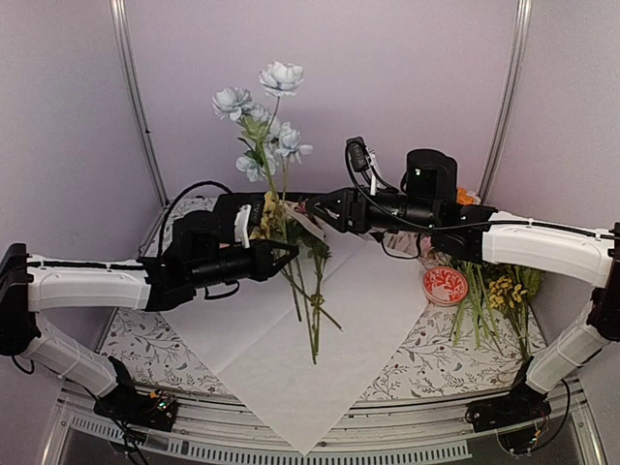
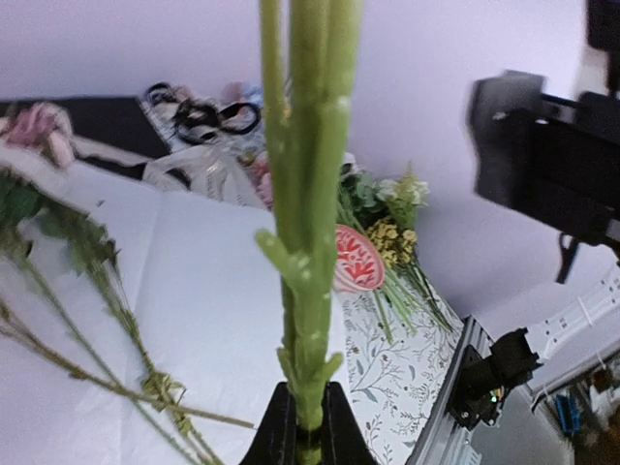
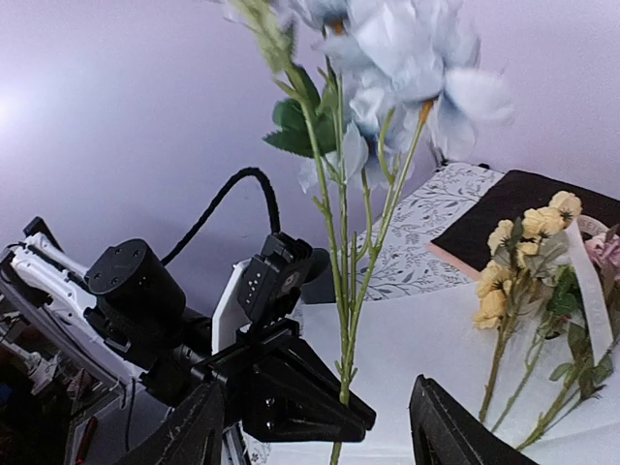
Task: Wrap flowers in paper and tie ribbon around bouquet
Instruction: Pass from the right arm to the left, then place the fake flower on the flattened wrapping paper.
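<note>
Above the paper (image 1: 387, 300), left end effector (image 1: 288, 254) clamps the flowers (image 1: 281, 77); wrist view alone shows right end effector (image 3: 315, 418) open.

You face a plain lilac booth.
Its pale-lilac walls (image 1: 407, 68) meet at two silver metal uprights (image 1: 133, 92); the white leaf-patterned tabletop (image 1: 426, 360) ends at a ribbed aluminium rail (image 1: 387, 448) on its near edge.

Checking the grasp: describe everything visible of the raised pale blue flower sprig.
The pale blue flower sprig stands upright above the white paper sheet: several blue blooms, green leaves, thin green stems bunched together. The left end effector is shut on the lower stems; the right end effector is open close by.
</note>
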You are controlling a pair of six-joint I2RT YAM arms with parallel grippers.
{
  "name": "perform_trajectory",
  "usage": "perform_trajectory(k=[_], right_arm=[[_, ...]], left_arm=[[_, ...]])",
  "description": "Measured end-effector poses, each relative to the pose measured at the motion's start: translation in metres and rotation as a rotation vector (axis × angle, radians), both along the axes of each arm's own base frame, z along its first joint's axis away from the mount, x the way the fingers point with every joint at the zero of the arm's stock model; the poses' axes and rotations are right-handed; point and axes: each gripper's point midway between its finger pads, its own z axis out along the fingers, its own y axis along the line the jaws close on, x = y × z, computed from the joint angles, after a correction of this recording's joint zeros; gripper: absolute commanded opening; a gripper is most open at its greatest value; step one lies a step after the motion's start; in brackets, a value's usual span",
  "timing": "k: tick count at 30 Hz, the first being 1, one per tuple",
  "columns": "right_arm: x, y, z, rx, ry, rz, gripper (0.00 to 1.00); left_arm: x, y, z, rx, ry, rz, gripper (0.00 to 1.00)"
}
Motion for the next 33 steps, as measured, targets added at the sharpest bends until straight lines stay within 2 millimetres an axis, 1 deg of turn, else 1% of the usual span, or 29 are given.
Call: perform_trajectory(k=[2, 5, 7, 8, 10, 11, 12, 13, 15, 16, 18, 22, 28, 30, 33], right_arm=[[0.016, -0.01, -0.006, -0.047, 0.012, -0.078, 0.69], [0.037, -0.028, -0.019, -0.124, 0.037, -0.188, 0.69], [0.053, -0.046, -0.033, -0.196, 0.065, -0.277, 0.69], [0.06, -0.056, -0.04, -0.232, 0.081, -0.322, 0.69], [0.073, -0.077, -0.055, -0.293, 0.118, -0.394, 0.69], [0.081, -0.093, -0.065, -0.331, 0.144, -0.442, 0.69], [0.086, -0.105, -0.075, -0.366, 0.167, -0.479, 0.69], [0.091, -0.114, -0.077, -0.375, 0.176, -0.503, 0.69], [0.098, -0.138, -0.091, -0.419, 0.206, -0.567, 0.69], [0.099, -0.146, -0.096, -0.44, 0.218, -0.588, 0.69], [0.099, -0.157, -0.103, -0.473, 0.232, -0.615, 0.69], [0.097, -0.164, -0.108, -0.517, 0.232, -0.636, 0.69], [0.095, -0.171, -0.114, -0.562, 0.228, -0.655, 0.69], [0.096, -0.172, -0.114, -0.569, 0.225, -0.66, 0.7], [0.096, -0.174, -0.115, -0.582, 0.221, -0.666, 0.7]], left_arm=[[0.014, 0.018, -0.029, 0.008, 0.116, 0.074, 0.0], [0.027, 0.037, -0.084, 0.037, 0.296, 0.155, 0.0], [0.025, 0.038, -0.118, 0.072, 0.399, 0.166, 0.0], [0.023, 0.037, -0.13, 0.086, 0.436, 0.162, 0.0], [0.021, 0.036, -0.146, 0.109, 0.486, 0.161, 0.0], [0.021, 0.035, -0.153, 0.122, 0.508, 0.162, 0.0], [0.022, 0.034, -0.157, 0.129, 0.517, 0.164, 0.0], [0.024, 0.033, -0.16, 0.136, 0.526, 0.167, 0.0], [0.028, 0.029, -0.164, 0.14, 0.535, 0.172, 0.0], [0.03, 0.027, -0.165, 0.141, 0.54, 0.173, 0.0], [0.034, 0.021, -0.168, 0.142, 0.546, 0.167, 0.0], [0.042, 0.01, -0.174, 0.153, 0.56, 0.152, 0.0], [0.04, 0.011, -0.182, 0.181, 0.583, 0.158, 0.01], [0.039, 0.012, -0.183, 0.188, 0.588, 0.159, 0.1], [0.037, 0.013, -0.185, 0.197, 0.589, 0.156, 0.22]])
